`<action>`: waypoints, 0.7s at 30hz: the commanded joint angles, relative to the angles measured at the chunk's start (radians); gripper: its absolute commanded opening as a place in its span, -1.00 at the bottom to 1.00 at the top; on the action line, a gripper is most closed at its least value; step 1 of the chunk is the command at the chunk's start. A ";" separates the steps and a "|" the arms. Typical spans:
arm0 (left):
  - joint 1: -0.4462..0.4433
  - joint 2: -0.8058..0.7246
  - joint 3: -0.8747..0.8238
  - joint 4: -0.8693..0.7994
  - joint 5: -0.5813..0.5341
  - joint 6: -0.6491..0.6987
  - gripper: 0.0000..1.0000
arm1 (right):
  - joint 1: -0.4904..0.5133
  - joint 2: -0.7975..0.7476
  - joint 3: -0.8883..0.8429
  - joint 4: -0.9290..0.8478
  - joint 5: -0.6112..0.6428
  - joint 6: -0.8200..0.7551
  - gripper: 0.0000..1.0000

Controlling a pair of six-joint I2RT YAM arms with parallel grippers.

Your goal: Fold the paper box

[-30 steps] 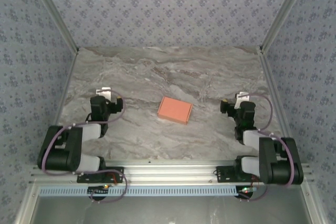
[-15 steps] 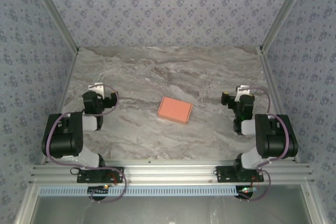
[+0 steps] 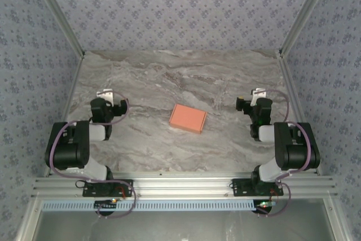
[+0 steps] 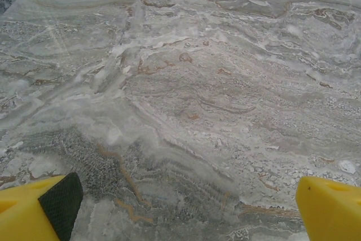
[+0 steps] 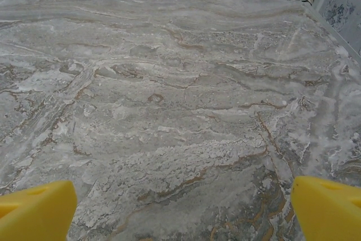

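The box point(image 3: 188, 118) is lying askew on the worktop point(image 3: 169, 77) — salmon-orange, shallow; left tool point(image 4: 183, 210) and right tool point(image 5: 183, 207) are gaping, empty.

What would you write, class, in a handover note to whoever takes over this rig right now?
Left gripper: open, empty, over bare table.
Right gripper: open, empty, over bare table on its own side.
Paper box: lying flat mid-table between the two grippers, touched by neither.
Done: it shows as a neat shallow rectangle with no flaps sticking out, so it looks folded.
Left: check the fold up close; the overhead view cannot confirm it.
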 commanded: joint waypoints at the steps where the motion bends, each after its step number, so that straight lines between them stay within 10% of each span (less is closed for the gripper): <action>1: -0.003 -0.008 0.020 -0.001 -0.010 0.003 0.99 | 0.002 0.000 0.016 -0.023 -0.011 -0.015 1.00; 21: -0.002 -0.009 0.020 -0.002 -0.009 0.002 0.99 | -0.004 0.002 0.021 -0.034 -0.025 -0.011 1.00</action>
